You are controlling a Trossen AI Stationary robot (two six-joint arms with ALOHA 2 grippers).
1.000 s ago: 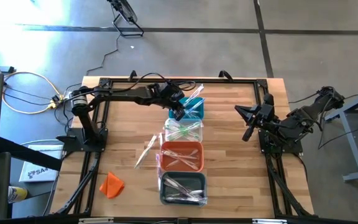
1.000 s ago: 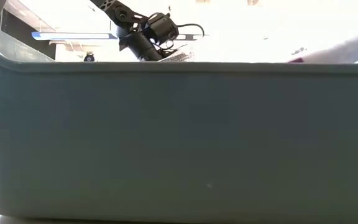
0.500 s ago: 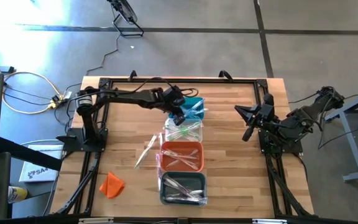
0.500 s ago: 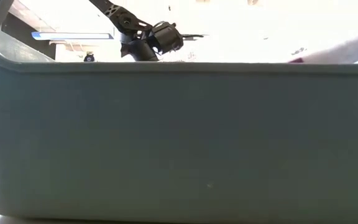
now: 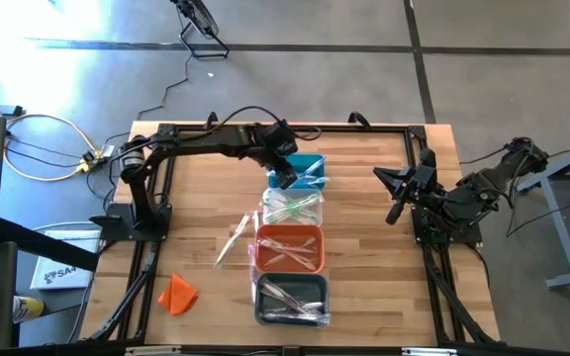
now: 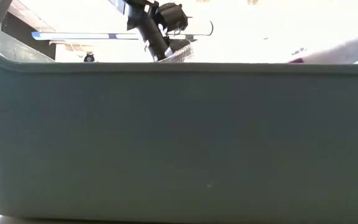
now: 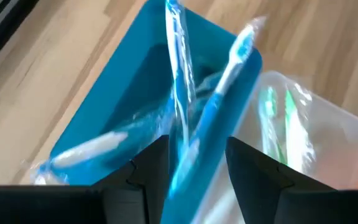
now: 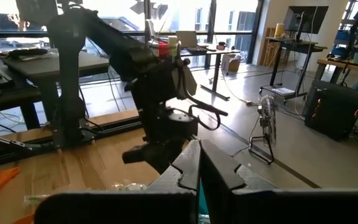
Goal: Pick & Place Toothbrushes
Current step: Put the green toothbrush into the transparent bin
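Hovering over the near-left corner of the teal bin [image 5: 307,170], the left gripper [image 5: 281,178] has its fingers [image 7: 145,171] spread apart with nothing clamped between them; the left wrist view looks down between them at light blue toothbrushes [image 7: 219,102] lying crossed in that bin, one leaning up over its rim. Judging by how things lie, sorting is well along. Four bins sit in a row down the middle of the wooden surface [image 5: 384,257]: the teal one at the far end holds blue brushes, the clear bin [image 5: 292,207] next to it holds green ones, the orange bin [image 5: 289,249] holds pale ones, and the grey bin [image 5: 291,300] nearest the camera holds several clear or white ones. What appears left is a small cluster of loose toothbrushes [image 5: 234,237] lying on the surface just beside the clear and orange bins, on their left side. A small orange cloth lump [image 5: 178,294] lies well apart near the front-left corner. The right gripper [image 5: 395,205] waits at the right side of the surface, its fingers [image 8: 185,165] pressed together and empty.
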